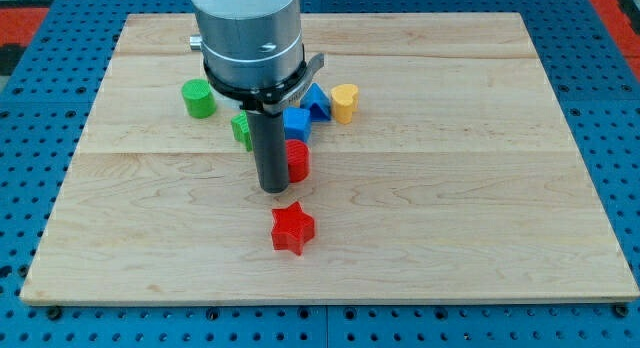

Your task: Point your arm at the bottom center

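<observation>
My tip rests on the wooden board near its middle. A red star block lies just below and right of the tip, apart from it. A red round block sits right against the rod's right side. A green block is partly hidden behind the rod on its left. A blue block and a blue triangular block lie above the red round one. A yellow block is right of them. A green cylinder stands at the upper left.
The arm's grey body hangs over the board's top middle and hides part of it. A blue pegboard surface surrounds the board on all sides.
</observation>
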You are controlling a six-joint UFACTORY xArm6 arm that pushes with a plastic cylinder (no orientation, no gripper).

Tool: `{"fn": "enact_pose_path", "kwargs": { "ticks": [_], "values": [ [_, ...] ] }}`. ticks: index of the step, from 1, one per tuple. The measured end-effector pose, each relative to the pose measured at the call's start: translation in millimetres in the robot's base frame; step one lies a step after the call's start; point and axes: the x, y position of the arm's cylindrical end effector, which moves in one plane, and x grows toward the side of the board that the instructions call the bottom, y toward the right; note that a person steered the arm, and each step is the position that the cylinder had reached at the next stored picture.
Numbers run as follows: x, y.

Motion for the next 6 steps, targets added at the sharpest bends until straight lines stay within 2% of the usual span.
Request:
{"fn": "enact_pose_path", "kwargs": {
  "ticks": [2,4,5,6],
  "values": [
    [-0.4,6.3],
    [63.6,-43.5],
    [114.7,9.6],
    [108.1,77.9]
  ]
}}
